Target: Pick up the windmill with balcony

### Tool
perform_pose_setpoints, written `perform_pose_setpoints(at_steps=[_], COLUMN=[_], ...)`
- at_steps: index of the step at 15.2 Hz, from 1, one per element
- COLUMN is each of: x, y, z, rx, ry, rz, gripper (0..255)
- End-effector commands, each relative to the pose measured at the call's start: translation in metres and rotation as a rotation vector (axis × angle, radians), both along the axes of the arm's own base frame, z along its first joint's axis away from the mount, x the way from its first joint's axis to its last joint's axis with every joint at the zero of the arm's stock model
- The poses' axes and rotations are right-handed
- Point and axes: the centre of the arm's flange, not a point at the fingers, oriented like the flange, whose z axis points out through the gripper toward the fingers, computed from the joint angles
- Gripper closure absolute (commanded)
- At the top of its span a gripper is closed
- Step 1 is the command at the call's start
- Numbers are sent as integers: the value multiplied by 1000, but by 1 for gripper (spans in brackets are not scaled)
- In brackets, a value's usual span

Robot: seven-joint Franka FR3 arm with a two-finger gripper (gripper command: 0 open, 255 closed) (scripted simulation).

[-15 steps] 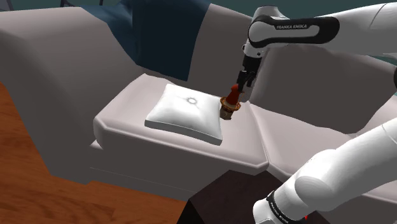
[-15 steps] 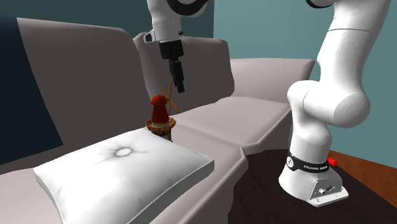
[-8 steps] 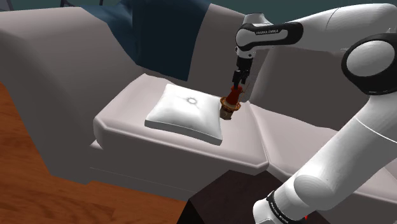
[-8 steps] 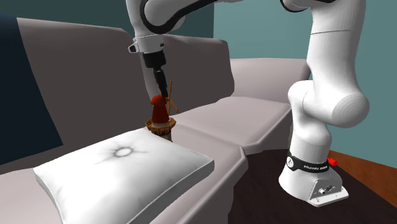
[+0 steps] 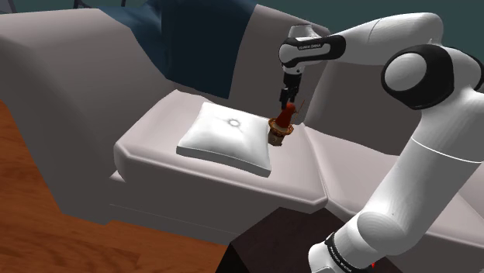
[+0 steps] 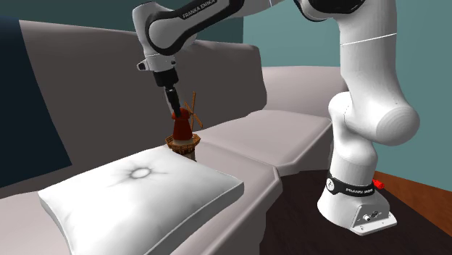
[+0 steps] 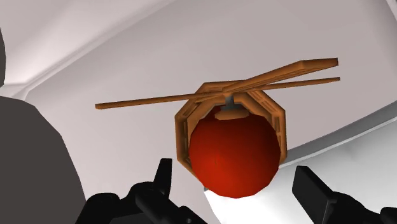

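Windmill (image 5: 281,124) stands upright on the sofa (image 5: 77,101) seat, right by the far corner of the white pillow (image 5: 225,138), close to the backrest. Red cap on top, brown balcony ring below it. In the 2nd ext. view the pillow (image 6: 137,192) edge covers the bottom of the windmill (image 6: 182,132), so I can't tell if they touch.

Jaws hang straight over the cap, spread. In the wrist view the red cap of the windmill (image 7: 234,153) sits between the two black fingers (image 7: 162,183) w/ a gap on each side, nothing pinched. Both fingers are cut off by the frame edge, tips only. The cap blocks the body and base from there; I see just the octagonal ring around it and the thin brown blades, nearly edge-on.

Shoulder view: jaws look like one dark stub just above the cap, gap not readable, blades hard to make out. 2nd ext. view: same, fingers overlap into one black shape reaching down to the cap top; contact unclear.

Arm (image 5: 419,139) arches over from the stand (image 5: 260,250), which is mostly cut off at the frame bottom. In the 2nd ext. view the arm (image 6: 362,109) runs out of frame at the top. A dark blue shape (image 5: 202,39) lies on the sofa back, partly cropped, can't ID it. Wood floor (image 5: 46,233) beside the sofa.
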Motion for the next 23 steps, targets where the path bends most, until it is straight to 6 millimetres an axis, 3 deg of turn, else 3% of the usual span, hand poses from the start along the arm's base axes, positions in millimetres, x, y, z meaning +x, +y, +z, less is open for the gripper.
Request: perform_pose_setpoints(at_steps=[1, 5, 6, 15, 23], x=[1, 1, 1, 1, 1], y=[0, 0, 0, 0, 0], z=[-11, -25, -24, -25, 18], rx=[-1, -1, -1, -1, -1], ry=[0, 0, 0, 0, 0], rz=[0, 0, 0, 0, 0], gripper=[0, 0, 255, 255, 255])
